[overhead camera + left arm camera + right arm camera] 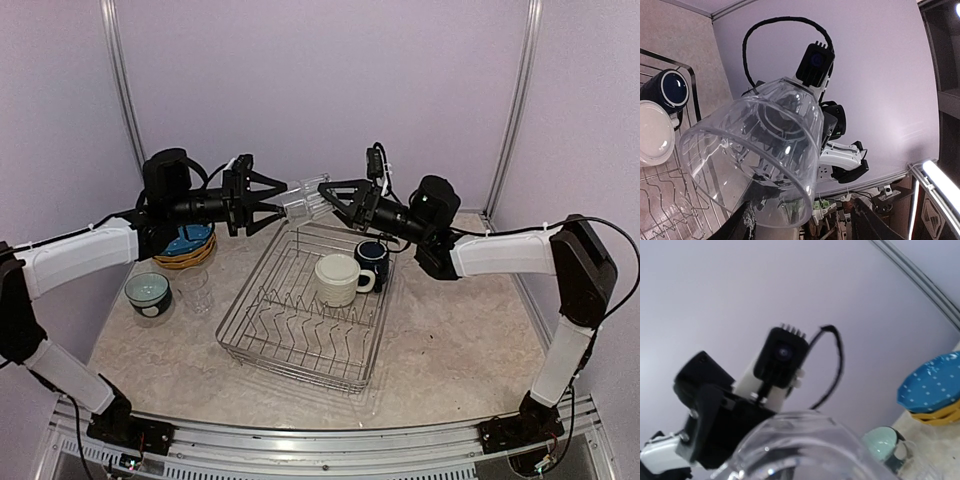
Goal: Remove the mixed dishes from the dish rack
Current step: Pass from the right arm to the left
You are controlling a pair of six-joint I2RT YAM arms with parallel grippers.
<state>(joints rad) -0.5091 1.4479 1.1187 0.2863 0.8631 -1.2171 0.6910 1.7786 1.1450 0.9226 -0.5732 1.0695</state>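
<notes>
A pale, marbled table [455,345] stands inside plain lilac walls [320,80], with metal strips [121,85] running up the back corners. The wire dish rack [290,367] sits mid-frame, a cream mug [338,278] and a navy mug [372,254] at its upper right. At left are stacked plates [188,243], a teal bowl [148,292] and a second tumbler [196,286]. Above the rack's far edge a glass tumbler [305,197] hangs in the air, pinched by the right gripper [328,198]; the left gripper [284,203] surrounds its rim, though I cannot tell whether it grips.
</notes>
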